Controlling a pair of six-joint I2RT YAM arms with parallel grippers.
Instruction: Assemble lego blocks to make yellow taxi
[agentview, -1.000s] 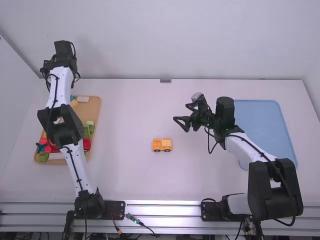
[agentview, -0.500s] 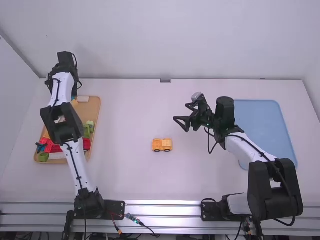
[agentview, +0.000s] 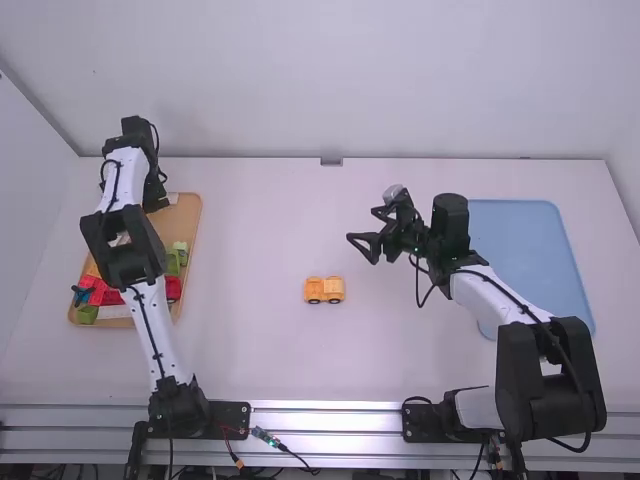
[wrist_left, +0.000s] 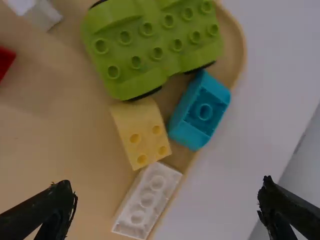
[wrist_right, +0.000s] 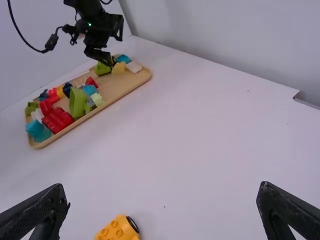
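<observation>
1 yellow toy car (agentview: 324, 290) sits on the bench (agentview: 260, 360) between the 2 arms. The left claw (agentview: 155, 197) is spread over the wooden tray (agentview: 190, 216), where 1 green wheeled base (wrist_left: 155, 50) crowds 1 yellow block (wrist_left: 142, 132) and 1 teal block (wrist_left: 200, 110), near 1 white block (wrist_left: 147, 200). The right claw (agentview: 360, 224), also spread, is apart from the car.
</observation>
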